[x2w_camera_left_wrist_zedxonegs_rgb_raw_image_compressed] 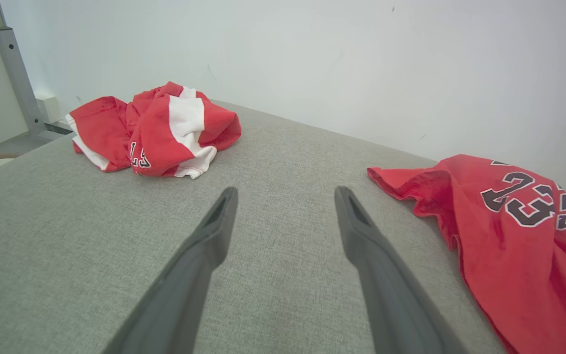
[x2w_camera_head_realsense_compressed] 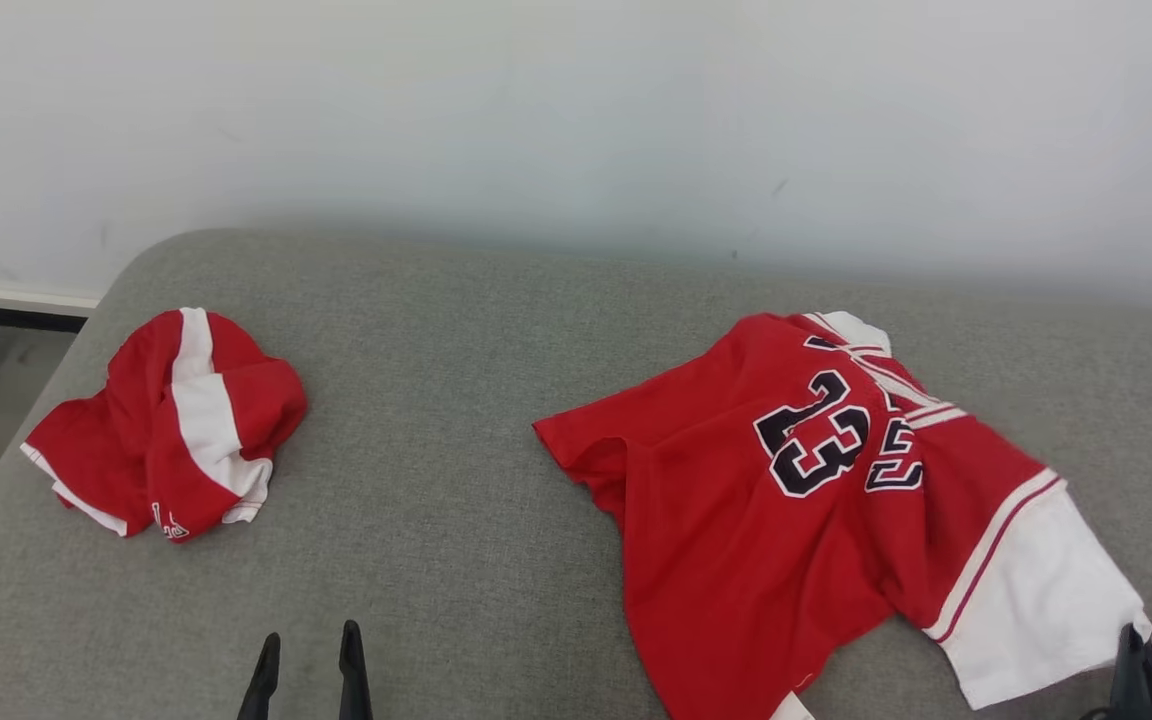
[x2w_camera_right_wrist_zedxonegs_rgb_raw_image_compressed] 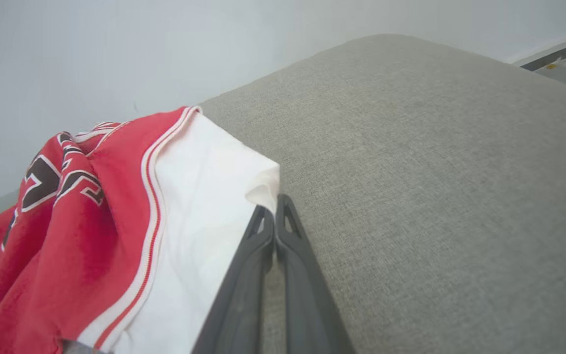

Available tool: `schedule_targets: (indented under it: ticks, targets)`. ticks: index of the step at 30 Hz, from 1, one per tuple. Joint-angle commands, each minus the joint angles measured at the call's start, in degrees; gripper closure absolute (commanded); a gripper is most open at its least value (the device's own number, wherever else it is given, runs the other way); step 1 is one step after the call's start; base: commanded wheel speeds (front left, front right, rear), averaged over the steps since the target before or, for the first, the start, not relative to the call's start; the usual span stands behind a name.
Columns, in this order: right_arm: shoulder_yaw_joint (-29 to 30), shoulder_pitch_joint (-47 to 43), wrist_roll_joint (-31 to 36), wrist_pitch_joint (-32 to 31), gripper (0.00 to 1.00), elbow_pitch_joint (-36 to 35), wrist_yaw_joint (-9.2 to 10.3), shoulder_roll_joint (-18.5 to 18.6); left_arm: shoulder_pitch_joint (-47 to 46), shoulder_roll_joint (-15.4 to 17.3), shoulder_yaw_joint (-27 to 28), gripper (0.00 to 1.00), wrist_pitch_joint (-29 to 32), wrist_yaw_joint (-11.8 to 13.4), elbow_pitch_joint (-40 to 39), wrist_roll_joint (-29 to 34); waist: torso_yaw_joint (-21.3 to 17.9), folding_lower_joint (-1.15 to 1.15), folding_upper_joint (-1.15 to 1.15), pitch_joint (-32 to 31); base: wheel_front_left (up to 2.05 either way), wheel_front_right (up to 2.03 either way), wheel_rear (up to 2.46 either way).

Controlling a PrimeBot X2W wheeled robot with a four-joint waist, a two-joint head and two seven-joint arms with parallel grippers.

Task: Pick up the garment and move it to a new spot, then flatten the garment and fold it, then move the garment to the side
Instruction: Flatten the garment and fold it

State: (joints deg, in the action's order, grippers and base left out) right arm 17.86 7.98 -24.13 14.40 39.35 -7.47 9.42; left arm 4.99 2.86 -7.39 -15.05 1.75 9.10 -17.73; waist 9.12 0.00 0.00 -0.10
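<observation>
The garment, a red jersey [x2w_camera_head_realsense_compressed: 786,500] with a dark "23" and white sleeve ends, lies spread and wrinkled on the right half of the grey cushion [x2w_camera_head_realsense_compressed: 456,330]. My right gripper [x2w_camera_head_realsense_compressed: 1133,635] is at its near right corner. In the right wrist view that gripper [x2w_camera_right_wrist_zedxonegs_rgb_raw_image_compressed: 275,202] is shut, with the tip of the white sleeve [x2w_camera_right_wrist_zedxonegs_rgb_raw_image_compressed: 204,196] pinched at its fingertips. My left gripper [x2w_camera_head_realsense_compressed: 308,630] stands open over bare cushion at the front centre-left. In the left wrist view it [x2w_camera_left_wrist_zedxonegs_rgb_raw_image_compressed: 285,191] holds nothing, and the jersey [x2w_camera_left_wrist_zedxonegs_rgb_raw_image_compressed: 509,236] lies to its right.
A second red and white garment [x2w_camera_head_realsense_compressed: 171,425] lies crumpled at the cushion's left end, also in the left wrist view [x2w_camera_left_wrist_zedxonegs_rgb_raw_image_compressed: 160,130]. A pale wall [x2w_camera_head_realsense_compressed: 576,120] runs behind the cushion. Floor and a dark baseboard [x2w_camera_head_realsense_compressed: 6,320] show past the left edge.
</observation>
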Motion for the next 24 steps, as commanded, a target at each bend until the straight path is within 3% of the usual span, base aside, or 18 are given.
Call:
schedule_targets:
  ticks: [1, 5, 9, 10, 11, 17, 24]
  targets:
    - [-0.2, -0.7, -0.3, -0.1, 1.00, -0.4, -0.06, -0.1, 0.9, 0.0, 0.0, 0.00, -0.2, 0.0, 0.1, 0.0, -0.8, 0.00, 0.00, -0.3, 0.00, 0.00, 0.00]
    - [-0.2, -5.4, -6.8, -2.7, 1.00, -6.1, -0.06, -0.9, 0.4, 0.1, -0.3, 0.00, -0.2, -0.4, 0.2, 0.3, -1.7, 0.00, 0.00, -0.3, 0.00, 0.00, 0.00]
    - [-1.1, -9.6, -9.1, -6.4, 1.00, -10.4, -0.06, -1.3, 0.0, 0.1, 0.0, 0.00, -0.2, -0.4, 0.1, 0.2, -2.6, 0.00, 0.00, 0.1, 0.00, 0.00, 0.00]
    - [-1.5, -10.4, -7.5, -6.7, 0.54, -10.8, -0.06, -0.6, -0.1, 0.0, -0.1, 0.00, -0.2, -0.5, 0.1, 0.3, -2.7, 0.00, 0.00, 0.2, 0.00, 0.00, 0.00]
    - [-2.1, -11.0, -5.5, -5.9, 0.00, -11.2, -0.06, 0.2, -0.2, 0.0, -0.2, 0.00, -0.2, -0.7, 0.3, 0.3, -2.8, 0.00, 0.00, 0.2, 0.00, 0.00, 0.00]
    - [-1.1, -11.6, 3.4, -0.5, 0.00, -11.9, -0.06, -0.8, 0.7, 0.0, 0.0, 0.00, -0.2, -0.7, 0.6, 0.5, -3.4, 0.00, 0.00, -0.5, 0.00, 0.00, 0.00]
    - [-0.6, -11.3, 10.1, 0.8, 0.00, -16.5, -0.06, -2.8, 0.9, 0.1, 0.2, 0.00, -0.2, -1.1, 0.4, 1.0, -3.9, 0.00, 0.00, -1.1, 0.00, 0.00, 0.00]
